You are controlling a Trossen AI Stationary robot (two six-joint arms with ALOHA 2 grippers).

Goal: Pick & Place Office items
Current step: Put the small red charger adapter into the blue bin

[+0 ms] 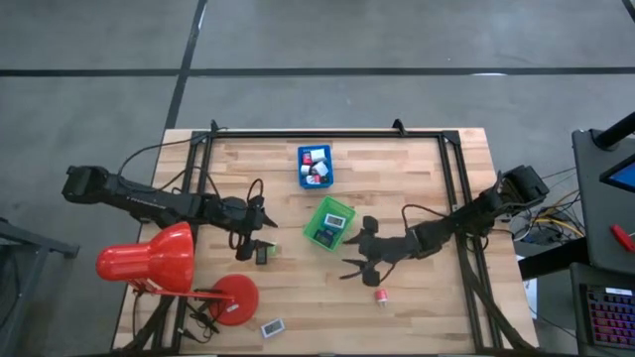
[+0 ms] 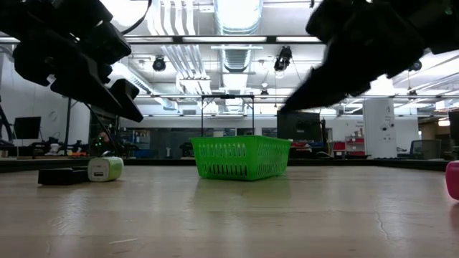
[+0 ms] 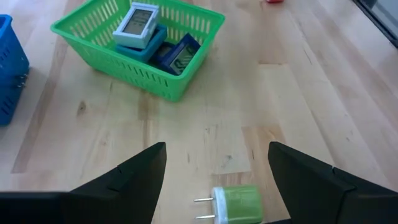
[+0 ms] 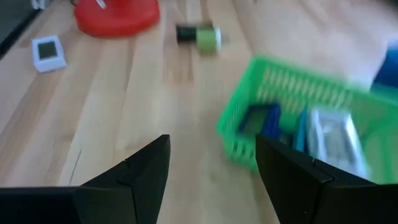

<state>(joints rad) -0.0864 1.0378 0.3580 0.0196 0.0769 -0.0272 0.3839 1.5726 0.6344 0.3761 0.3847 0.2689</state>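
Note:
A green plug-like piece (image 3: 239,202) with a dark piece beside it (image 1: 264,253) lies on the wood. My open left gripper (image 3: 216,149) hovers just above and to the left of it (image 1: 248,236), touching nothing. My open right gripper (image 4: 212,138) hangs over bare wood right of the green tray (image 1: 351,254). The green tray (image 1: 329,223) holds a white-faced flat piece (image 3: 137,23) on teal and dark blue ones. The blue tray (image 1: 316,166) holds several small white and red pieces. A pink piece (image 1: 381,297) and a white square piece (image 1: 272,326) lie loose on the near side of the table.
The big red desk lamp (image 1: 149,263) stands at the near left, its round base (image 1: 234,298) close to the white piece. A black frame (image 1: 327,136) borders the far and side edges of the table. Bare wood lies between the green tray and the pink piece.

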